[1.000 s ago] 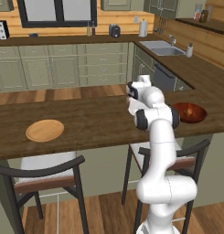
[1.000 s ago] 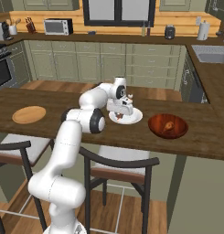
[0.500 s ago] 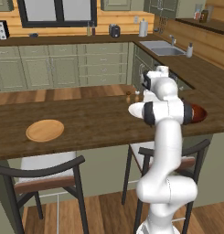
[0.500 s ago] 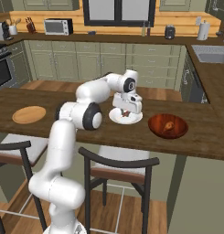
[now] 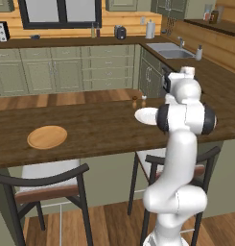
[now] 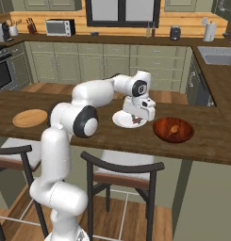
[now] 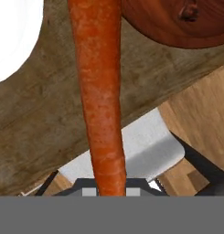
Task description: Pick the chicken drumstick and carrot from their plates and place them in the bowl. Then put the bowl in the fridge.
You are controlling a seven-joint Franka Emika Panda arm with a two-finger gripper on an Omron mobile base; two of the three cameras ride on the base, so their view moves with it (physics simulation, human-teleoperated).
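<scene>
The carrot (image 7: 100, 91) is clamped in the closed gripper (image 6: 137, 120) and is seen lengthwise in the hand view, running from 12 o'clock down to 6 o'clock. It is carried above the wooden counter (image 6: 107, 132), between the white plate (image 6: 124, 121) and the bowl. The bowl (image 6: 173, 130) sits just beside that plate at 3 o'clock in the right base view, with the chicken drumstick (image 6: 172, 130) lying inside it. The wooden plate (image 6: 30, 117) rests well apart at 9 o'clock.
</scene>
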